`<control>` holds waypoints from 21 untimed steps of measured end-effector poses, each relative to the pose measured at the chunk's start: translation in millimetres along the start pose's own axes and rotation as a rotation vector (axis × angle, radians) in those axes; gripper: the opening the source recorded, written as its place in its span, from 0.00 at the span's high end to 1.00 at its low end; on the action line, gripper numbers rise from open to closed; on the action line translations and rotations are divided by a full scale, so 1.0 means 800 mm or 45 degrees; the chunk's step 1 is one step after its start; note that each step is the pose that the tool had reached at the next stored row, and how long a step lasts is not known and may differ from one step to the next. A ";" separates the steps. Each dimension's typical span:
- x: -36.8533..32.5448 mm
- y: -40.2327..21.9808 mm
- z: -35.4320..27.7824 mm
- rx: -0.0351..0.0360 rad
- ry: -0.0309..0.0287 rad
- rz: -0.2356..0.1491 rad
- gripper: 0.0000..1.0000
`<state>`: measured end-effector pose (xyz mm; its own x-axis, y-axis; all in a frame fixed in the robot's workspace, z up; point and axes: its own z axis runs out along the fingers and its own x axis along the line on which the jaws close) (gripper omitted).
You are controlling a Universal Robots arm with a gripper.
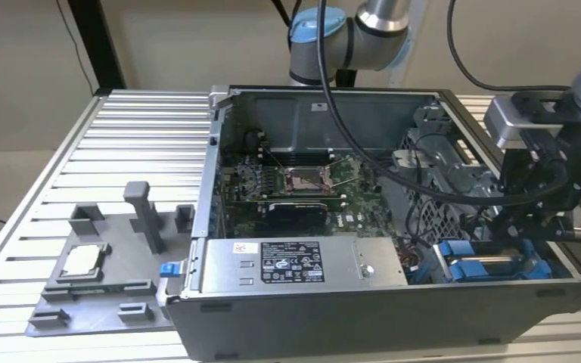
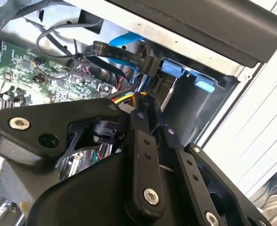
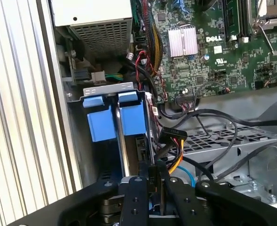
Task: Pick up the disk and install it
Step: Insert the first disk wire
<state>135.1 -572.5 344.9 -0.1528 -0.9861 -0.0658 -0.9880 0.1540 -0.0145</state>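
The disk, with its blue plastic frame, stands on edge in the drive bay at the front corner of the open computer case, toward the exterior view's right. Its blue frame also shows in the first wrist view and the second wrist view. My gripper hangs inside the case just above and beside the bay. In both wrist views its black fingers stand close together with nothing visible between them. The gripper's tips are next to the disk's edge and the coloured wires.
A grey power supply box lies along the case front. The green motherboard fills the case floor. Black, yellow and orange cables run close to the fingers. A grey fixture with a small square chip sits on the slatted table.
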 end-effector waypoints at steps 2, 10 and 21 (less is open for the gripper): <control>-0.0003 -0.0012 0.0003 0.0022 0.0146 -0.001 1.00; -0.0012 -0.0044 0.0007 0.0038 0.0255 -0.002 1.00; -0.0098 -0.0051 0.0052 0.0097 0.0634 -0.003 1.00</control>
<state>140.4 -565.1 341.3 -0.1519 -0.9883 -0.0160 -0.9881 0.1522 -0.0222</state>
